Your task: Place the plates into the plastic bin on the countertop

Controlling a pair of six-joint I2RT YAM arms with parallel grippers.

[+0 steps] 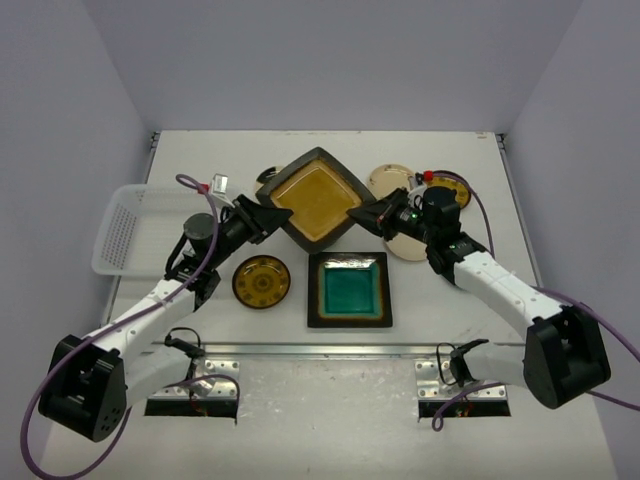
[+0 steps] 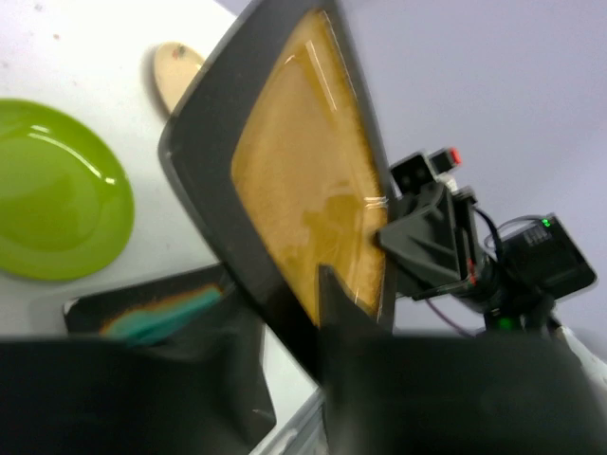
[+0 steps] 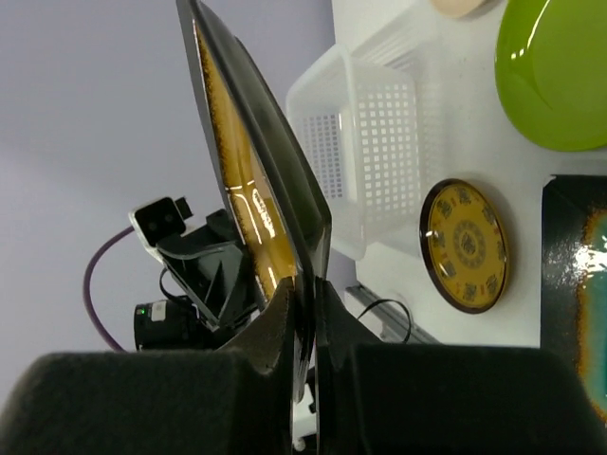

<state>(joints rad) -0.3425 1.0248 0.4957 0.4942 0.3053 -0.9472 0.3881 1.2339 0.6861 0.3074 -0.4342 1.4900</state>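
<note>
L hand [image 1: 262,212] & R hand [image 1: 368,213] each pinching adj. edges of amber sq. plate [image 1: 312,198], aloft

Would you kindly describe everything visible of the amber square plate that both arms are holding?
The amber square plate looks like glazed ceramic: a glossy amber-yellow well inside a broad dark rim. It is empty. It is lifted off the countertop behind the teal square plate, turned diamond-wise in the top view. The left gripper and right gripper pinch adjacent sides, jaws shut on its rim.
</note>
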